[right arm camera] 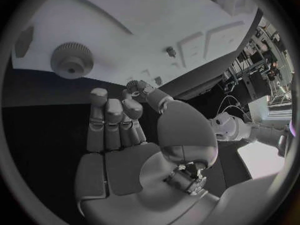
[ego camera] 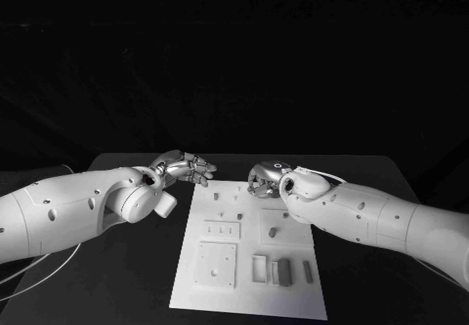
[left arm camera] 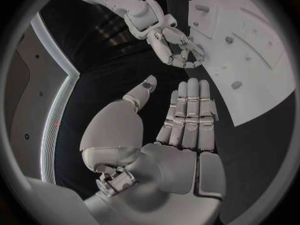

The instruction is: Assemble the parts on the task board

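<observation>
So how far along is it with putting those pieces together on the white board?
Early, it seems. One large gear already sits on the task board. The right hand pinches a small gear; the left hand is open. Grey parts lie loose near the board's front.

No readable text, labels, brands, numbers or signs anywhere: none on the task board [ego camera: 249, 271], none on its parts, none on either arm or hand.
</observation>
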